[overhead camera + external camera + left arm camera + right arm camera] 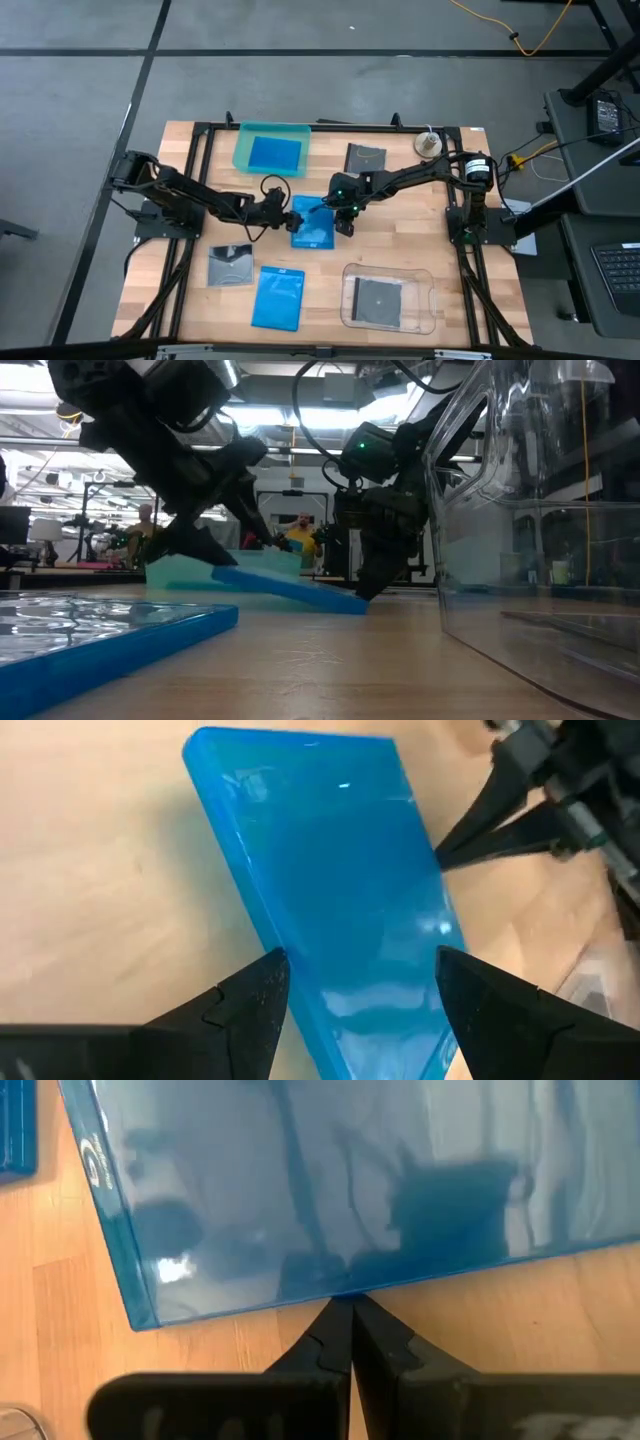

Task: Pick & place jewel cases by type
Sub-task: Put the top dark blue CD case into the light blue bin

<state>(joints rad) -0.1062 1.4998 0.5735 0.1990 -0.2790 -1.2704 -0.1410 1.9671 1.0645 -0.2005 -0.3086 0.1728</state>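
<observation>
Wood table [320,270]; left gripper [285,211] straddles tilted blue case [314,226], right gripper [345,222] closed

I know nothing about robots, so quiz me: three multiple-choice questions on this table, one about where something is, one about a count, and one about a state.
1. Where does the clear plastic tray sit?
A. At the right arm's side, holding a dark square disc case
B. At the left arm's side, upside down
C. On top of the teal tray

2. How many bright blue rectangular plastic cases show?
A. One
B. Three
C. Five

3. How are the right gripper fingers set?
A. Wide apart
B. Closed around a disc
C. Shut, tip at the middle blue case edge

Answers:
1 A: the high view shows it there, the dark case inside.
2 B: one in the teal translucent tray, one between the arms, one beside the clear tray.
3 C: the right wrist view shows the fingers pressed together.
</observation>
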